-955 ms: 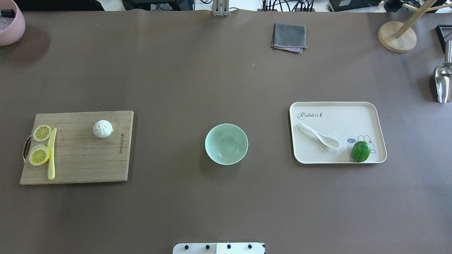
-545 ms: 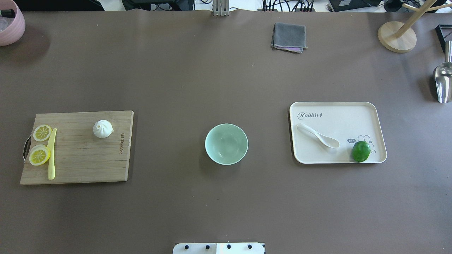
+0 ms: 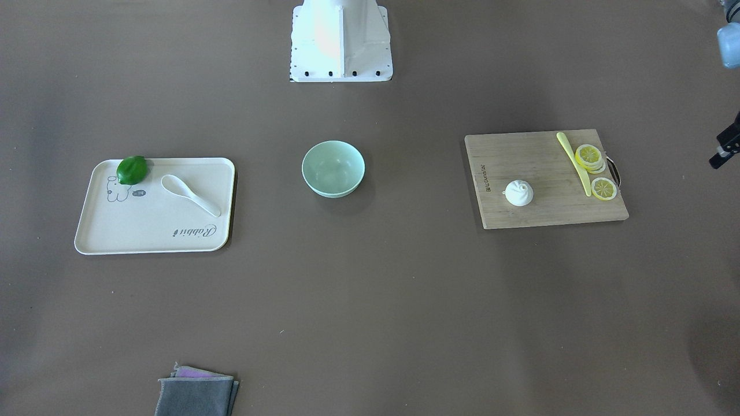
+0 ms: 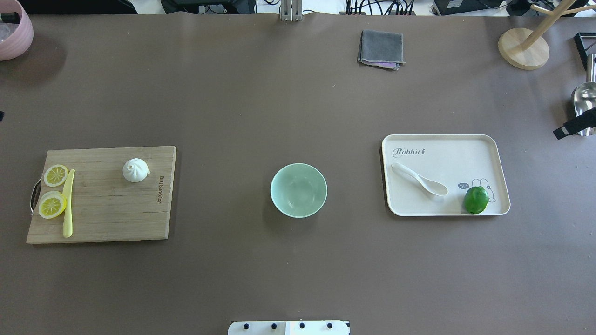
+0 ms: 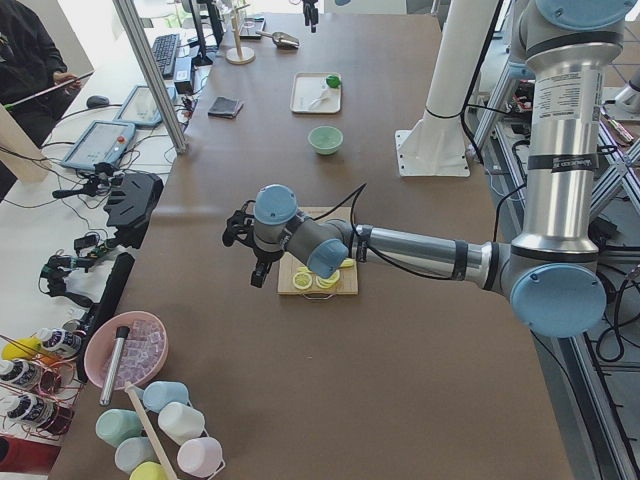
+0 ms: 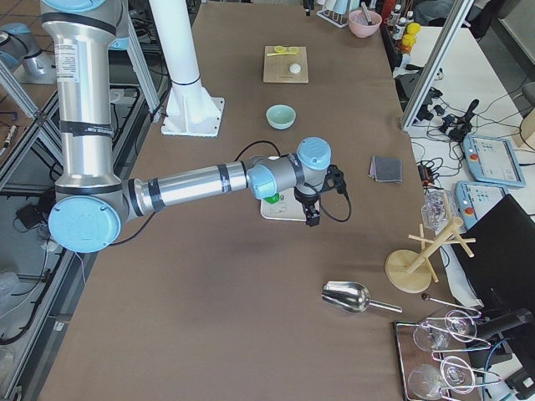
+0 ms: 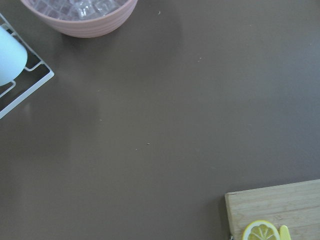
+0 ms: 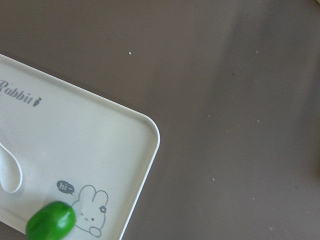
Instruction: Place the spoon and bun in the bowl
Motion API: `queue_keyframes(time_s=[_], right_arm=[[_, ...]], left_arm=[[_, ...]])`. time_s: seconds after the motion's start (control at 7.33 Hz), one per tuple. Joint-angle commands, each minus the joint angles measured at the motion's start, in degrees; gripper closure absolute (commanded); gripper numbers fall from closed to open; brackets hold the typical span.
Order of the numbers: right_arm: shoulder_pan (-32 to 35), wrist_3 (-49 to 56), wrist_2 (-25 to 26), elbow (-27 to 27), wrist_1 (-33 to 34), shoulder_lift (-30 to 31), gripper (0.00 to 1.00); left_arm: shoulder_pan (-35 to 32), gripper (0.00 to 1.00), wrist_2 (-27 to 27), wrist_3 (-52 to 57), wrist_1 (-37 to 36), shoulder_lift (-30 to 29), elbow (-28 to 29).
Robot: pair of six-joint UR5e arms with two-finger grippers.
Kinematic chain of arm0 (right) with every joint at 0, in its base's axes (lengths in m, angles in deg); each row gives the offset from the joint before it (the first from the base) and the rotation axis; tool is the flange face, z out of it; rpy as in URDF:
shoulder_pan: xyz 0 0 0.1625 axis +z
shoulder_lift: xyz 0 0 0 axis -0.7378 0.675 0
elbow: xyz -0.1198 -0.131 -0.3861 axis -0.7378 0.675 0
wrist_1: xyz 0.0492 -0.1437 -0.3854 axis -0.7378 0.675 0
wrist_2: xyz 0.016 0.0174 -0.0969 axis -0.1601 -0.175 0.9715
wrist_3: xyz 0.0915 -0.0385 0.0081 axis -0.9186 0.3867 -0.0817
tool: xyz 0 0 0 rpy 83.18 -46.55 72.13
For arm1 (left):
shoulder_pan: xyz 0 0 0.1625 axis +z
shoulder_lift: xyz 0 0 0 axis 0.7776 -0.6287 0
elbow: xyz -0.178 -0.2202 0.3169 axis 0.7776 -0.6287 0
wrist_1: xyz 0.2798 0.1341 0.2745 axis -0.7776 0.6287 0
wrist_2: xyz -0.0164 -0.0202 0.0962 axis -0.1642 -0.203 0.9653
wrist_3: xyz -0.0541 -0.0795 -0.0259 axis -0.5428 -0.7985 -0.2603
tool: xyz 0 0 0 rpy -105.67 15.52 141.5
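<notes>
The white spoon (image 4: 419,179) lies on a cream tray (image 4: 447,149) at the right, scoop toward a green lime (image 4: 475,199). The white bun (image 4: 135,170) sits upright on a wooden cutting board (image 4: 107,209) at the left. The empty mint-green bowl (image 4: 298,190) stands between them. Only a black tip of my right gripper (image 4: 575,125) shows at the right edge, beyond the tray. My left gripper (image 3: 727,148) shows as a black piece past the board's handle end. I cannot tell whether either is open or shut. Both are empty of the task's things.
Three lemon slices (image 4: 52,204) and a yellow knife (image 4: 68,202) lie on the board's left side. A grey cloth (image 4: 381,49), a wooden stand (image 4: 522,49), a metal scoop (image 4: 584,104) and a pink bowl (image 4: 14,32) sit along the far and side edges.
A black tip of my right gripper has come into the overhead view at the right edge, and a sliver of the left at the left edge. Spoon, bun and bowl have not moved.
</notes>
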Motion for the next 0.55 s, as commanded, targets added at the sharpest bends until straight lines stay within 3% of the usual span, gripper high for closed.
queue_keyframes(time_s=[0.0, 0.41], right_arm=[[-7.5, -5.3, 4.6, 0.0, -1.4, -7.4, 0.0], [-21.9, -8.1, 14.2, 3.0, -1.6, -16.3, 0.02]], left_arm=[[4.7, 0.02, 3.0, -1.1, 4.4, -1.4, 0.1], [6.5, 0.02, 3.0, -1.2, 5.1, -2.6, 0.2]])
